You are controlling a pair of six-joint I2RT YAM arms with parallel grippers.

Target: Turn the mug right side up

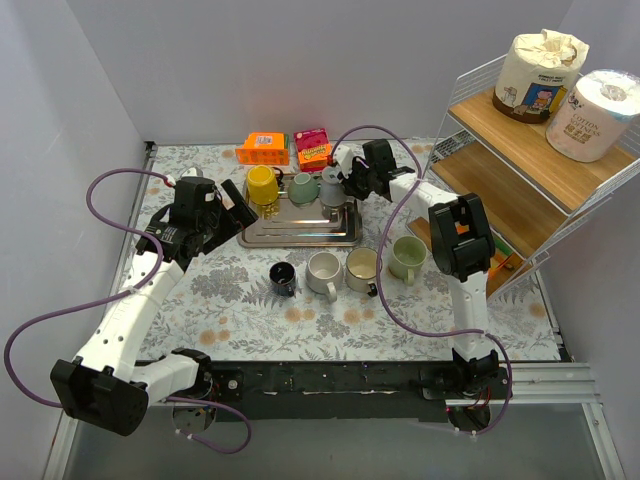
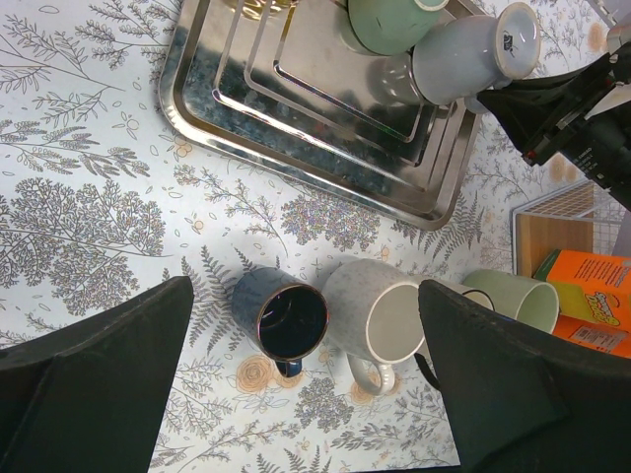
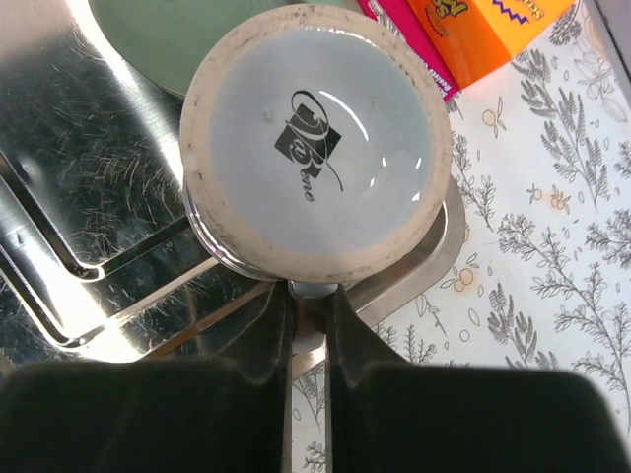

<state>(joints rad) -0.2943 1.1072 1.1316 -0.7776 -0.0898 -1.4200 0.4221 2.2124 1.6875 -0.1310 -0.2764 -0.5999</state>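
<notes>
I'm looking down on the flower-printed tabletop [image 1: 200, 300]. A wire-and-wood shelf [image 1: 520, 150] stands at its 3 o'clock edge. The shiny rectangular steel tray [image 1: 300, 230] sits toward 12 o'clock.

My right arm reaches across to the tray's 2 o'clock corner. There the right claw [image 3: 308, 291] is pinched shut on what I read as the handle of the pale grey ceramic mug [image 3: 315, 138], low by the tray rim. That mug is the one to turn. It stands mouth down on the tray, its printed base facing straight up at the wrist camera. Holding it by the handle rather than the body makes sense to me: the wrist can then roll the mug over without the fingers blocking the mouth.

The left claw [image 1: 238, 205] hangs spread wide at the tray's 9 o'clock side and carries nothing. It seems parked clear of the work.

At 6 o'clock from the tray, a row of four upright mugs [image 1: 345, 270] stands mouth up. Beside the grey mug, a green upturned mug [image 1: 303, 187] sits very close, so I'd lift before rolling.
</notes>
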